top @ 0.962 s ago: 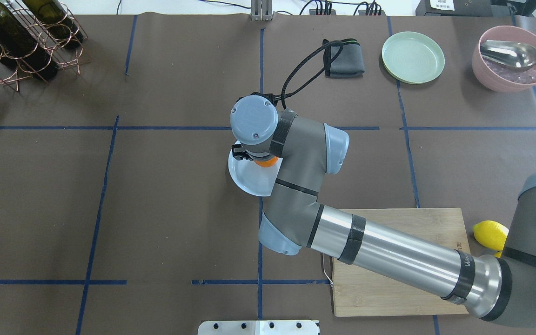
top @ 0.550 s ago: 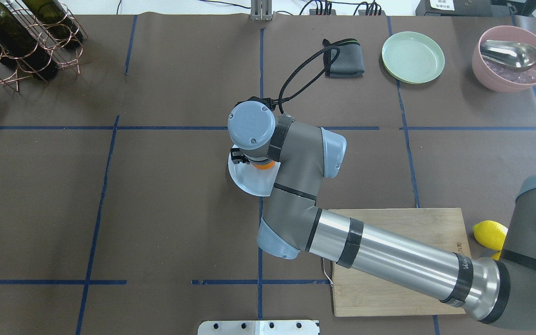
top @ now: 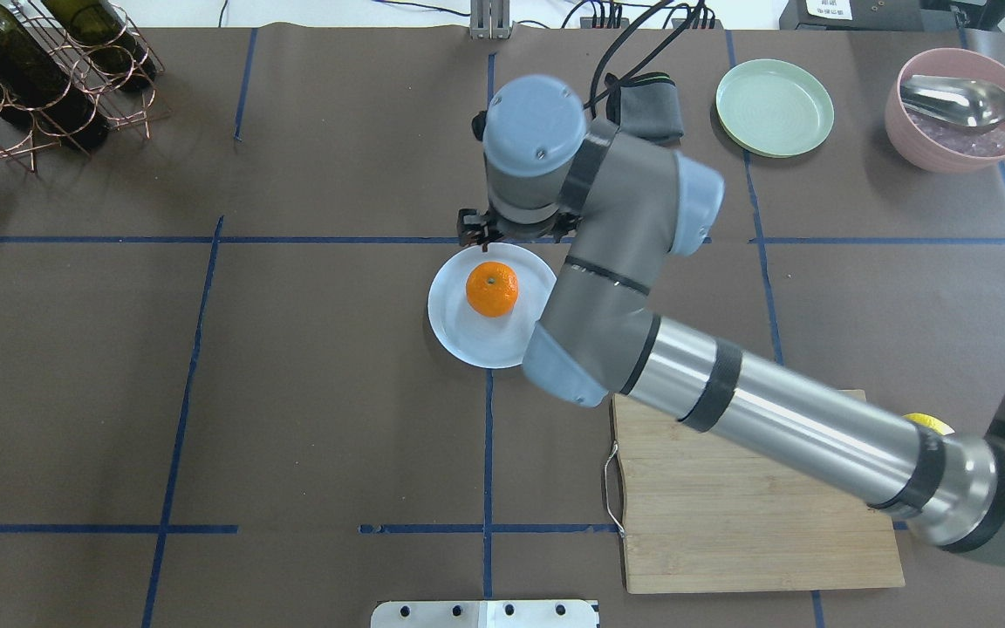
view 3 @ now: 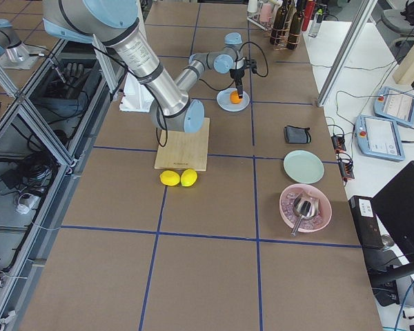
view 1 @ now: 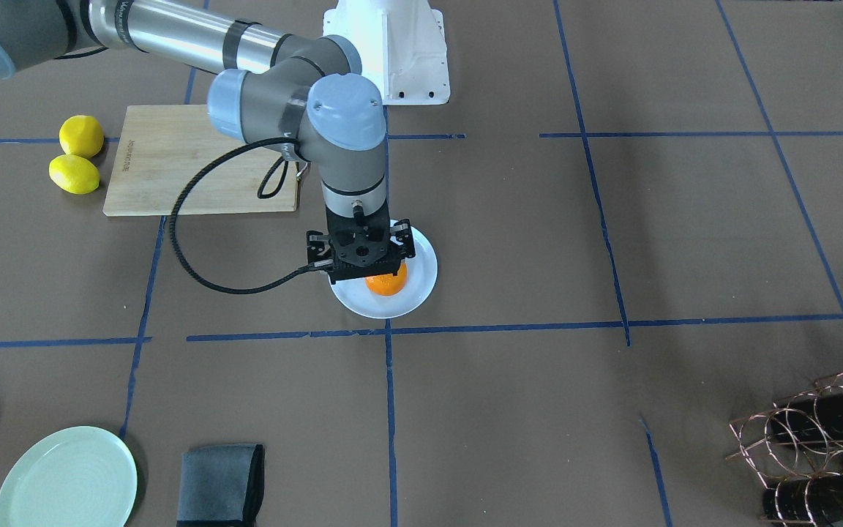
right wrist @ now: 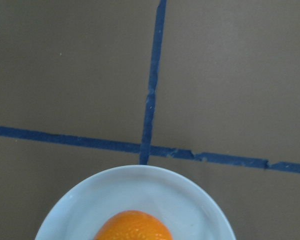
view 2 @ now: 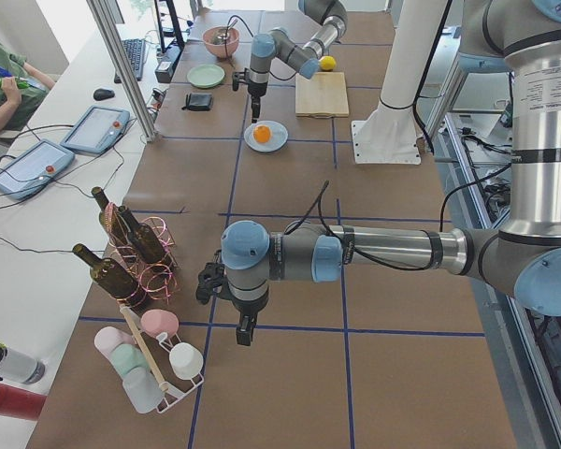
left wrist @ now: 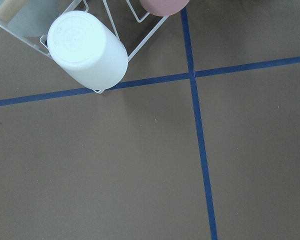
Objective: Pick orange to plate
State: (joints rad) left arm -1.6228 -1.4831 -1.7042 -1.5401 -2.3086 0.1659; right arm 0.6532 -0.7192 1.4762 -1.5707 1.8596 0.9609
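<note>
Spotting the orange point(top: 492, 289) resting on the plate point(top: 468, 336), a touch toward the far side of the middle, stem dimple up, touching nothing but the plate. Reads as placed, with only the retreat left to do.

Finding the right gripper point(view 1: 360, 258) hanging above the plate's far side, jaws spread apart, holding nothing, clear of the fruit.

Best now: pull straight up first, then swing away. Keep the jaws wide until well off the plate; no closing near a round, roll-prone fruit. Avoid any low sideways pass across the rim, and mind the black cable point(view 1: 174, 228) looping beside the wrist. Head back over bare table rather than over the cutting board point(top: 755, 497) and the 2 lemons point(view 1: 74, 174). Go slow at the start, to avoid knocking the plate and undoing the placement.

As for the left gripper point(view 2: 243, 329), parked well apart beside the cup rack point(view 2: 154, 369): cannot tell whether apart or together.
</note>
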